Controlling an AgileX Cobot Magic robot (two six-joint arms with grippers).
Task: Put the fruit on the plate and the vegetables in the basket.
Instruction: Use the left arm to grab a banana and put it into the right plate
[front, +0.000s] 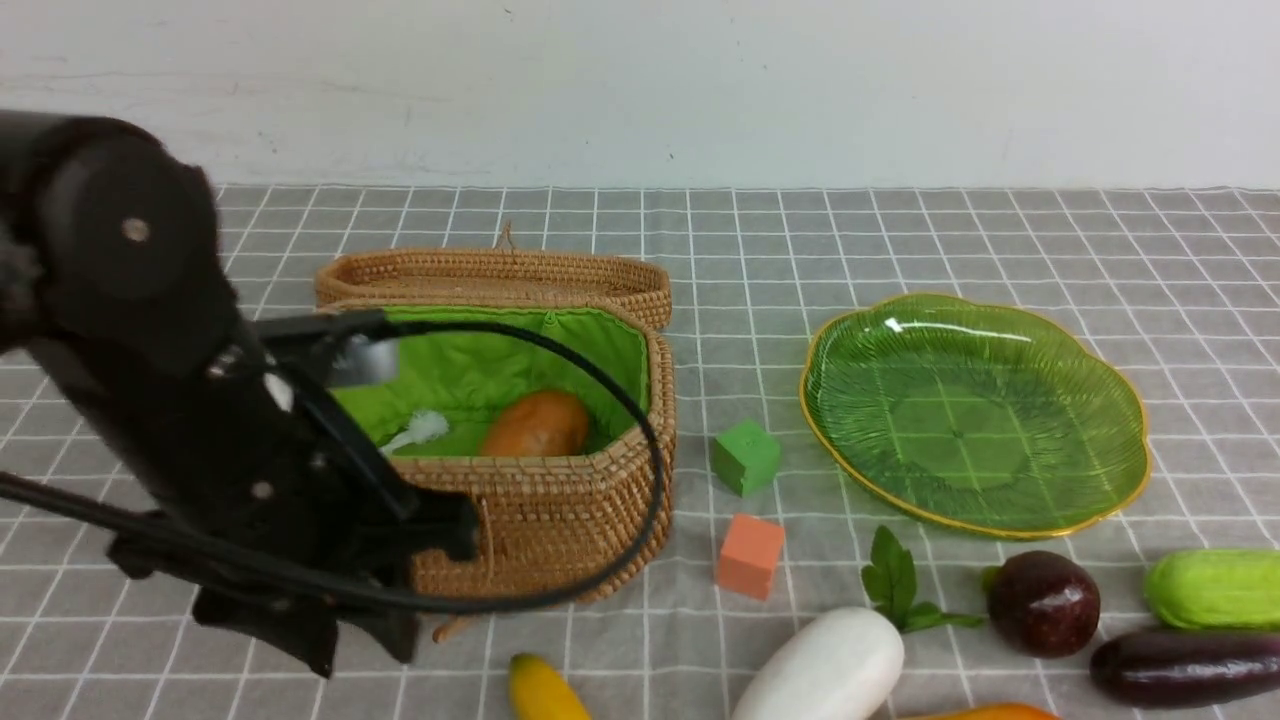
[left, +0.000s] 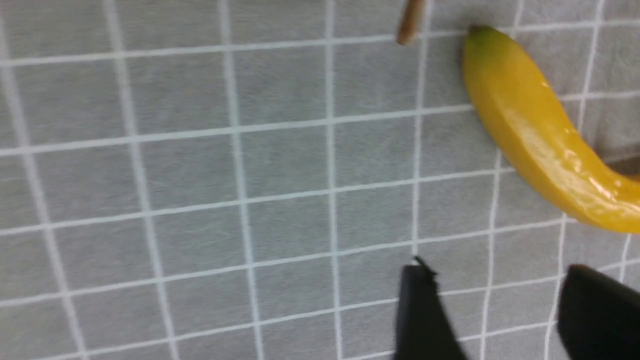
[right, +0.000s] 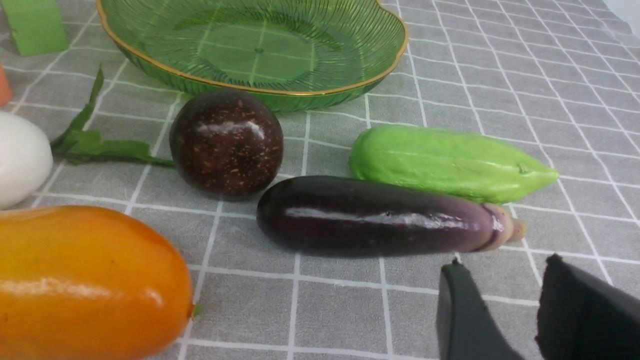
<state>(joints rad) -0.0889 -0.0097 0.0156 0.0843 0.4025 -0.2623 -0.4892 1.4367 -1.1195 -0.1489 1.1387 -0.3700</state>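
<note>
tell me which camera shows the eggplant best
The right wrist view: the eggplant lies whole and sharp, stem included. The front view catches the eggplant small, cut off by the right edge. The left wrist view misses it.

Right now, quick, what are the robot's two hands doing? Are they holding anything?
Left hand: open, holding nothing, near the banana.
Right hand: open, holding nothing, near the eggplant.
</note>
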